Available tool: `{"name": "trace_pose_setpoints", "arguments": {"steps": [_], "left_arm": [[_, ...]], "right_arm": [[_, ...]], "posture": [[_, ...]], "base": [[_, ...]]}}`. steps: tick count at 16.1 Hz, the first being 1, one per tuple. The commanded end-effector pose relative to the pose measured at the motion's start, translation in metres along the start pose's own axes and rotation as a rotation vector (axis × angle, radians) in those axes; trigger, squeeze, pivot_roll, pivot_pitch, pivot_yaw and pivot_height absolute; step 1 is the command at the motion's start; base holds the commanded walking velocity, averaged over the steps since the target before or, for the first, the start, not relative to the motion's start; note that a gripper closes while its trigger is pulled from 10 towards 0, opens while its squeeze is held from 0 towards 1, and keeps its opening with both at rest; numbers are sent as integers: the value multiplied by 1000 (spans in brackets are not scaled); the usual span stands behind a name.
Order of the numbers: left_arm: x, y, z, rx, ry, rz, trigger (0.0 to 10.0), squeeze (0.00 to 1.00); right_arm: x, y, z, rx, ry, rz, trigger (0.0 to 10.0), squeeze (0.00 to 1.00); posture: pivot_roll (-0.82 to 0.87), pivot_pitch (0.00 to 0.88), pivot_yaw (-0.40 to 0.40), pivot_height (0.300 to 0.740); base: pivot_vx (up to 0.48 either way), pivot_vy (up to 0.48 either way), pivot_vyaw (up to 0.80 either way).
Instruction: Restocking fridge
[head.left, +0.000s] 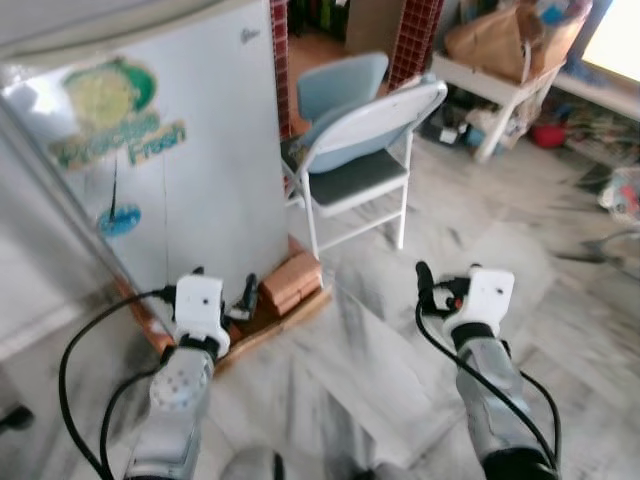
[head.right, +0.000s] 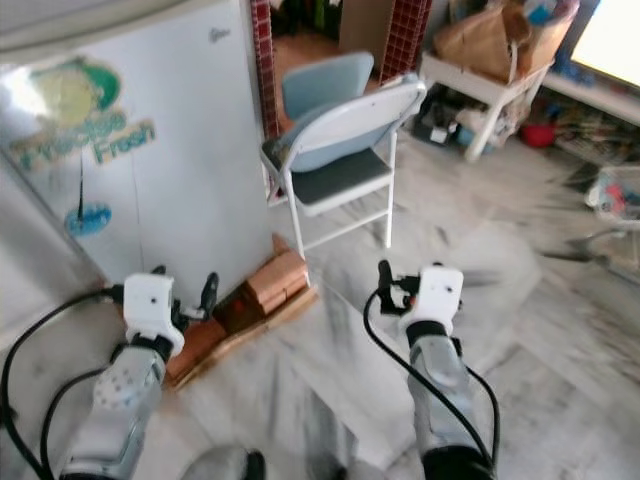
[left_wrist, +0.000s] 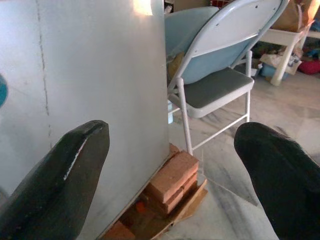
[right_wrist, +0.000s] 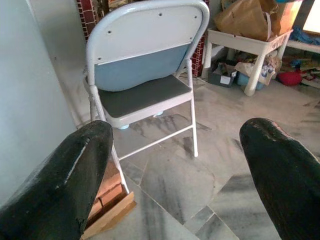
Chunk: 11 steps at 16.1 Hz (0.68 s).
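Left eye view: white fridge (head.left: 170, 160) at the robot's left, door shut, green "Fresh" sticker (head.left: 110, 115) across its face, base raised on red bricks (head.left: 292, 282) and a wooden board. White folding chair (head.left: 365, 150) just beside it on marble floor (head.left: 520, 240). Left gripper (head.left: 222, 300) low, near the fridge's bottom corner; right gripper (head.left: 428, 290) over bare floor.

Left wrist view: black fingers (left_wrist: 65, 185) spread wide, nothing between, fridge wall and bricks ahead.

Right wrist view: fingers (right_wrist: 65, 185) likewise parted and empty, facing the chair and a cluttered white table (right_wrist: 250, 42).
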<state>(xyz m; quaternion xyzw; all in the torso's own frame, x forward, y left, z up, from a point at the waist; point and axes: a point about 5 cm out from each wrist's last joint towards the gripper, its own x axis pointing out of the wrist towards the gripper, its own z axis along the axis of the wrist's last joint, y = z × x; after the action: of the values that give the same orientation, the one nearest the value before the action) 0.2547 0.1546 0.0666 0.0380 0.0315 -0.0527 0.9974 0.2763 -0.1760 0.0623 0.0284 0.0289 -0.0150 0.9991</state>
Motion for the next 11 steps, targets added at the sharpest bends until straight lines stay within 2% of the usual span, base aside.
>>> {"name": "trace_pose_setpoints", "arguments": {"steps": [1, 5, 11], "left_arm": [[-2, 1, -2, 7, 3, -2, 10000, 0], [-9, -2, -9, 8, 21, -5, 10000, 0], [-10, -3, -9, 6, 25, 8, 10000, 0]], "right_arm": [[1, 0, 2, -5, -13, -6, 10000, 0], [-4, -3, -2, -6, 1, -18, 10000, 0], [-2, -3, -1, -11, 4, -16, 10000, 0]], "posture": [[143, 79, -25, 740], [141, 79, -25, 740], [145, 76, -38, 740]], "base": [[0, 0, 0], [0, 0, 0], [0, 0, 0]]}}
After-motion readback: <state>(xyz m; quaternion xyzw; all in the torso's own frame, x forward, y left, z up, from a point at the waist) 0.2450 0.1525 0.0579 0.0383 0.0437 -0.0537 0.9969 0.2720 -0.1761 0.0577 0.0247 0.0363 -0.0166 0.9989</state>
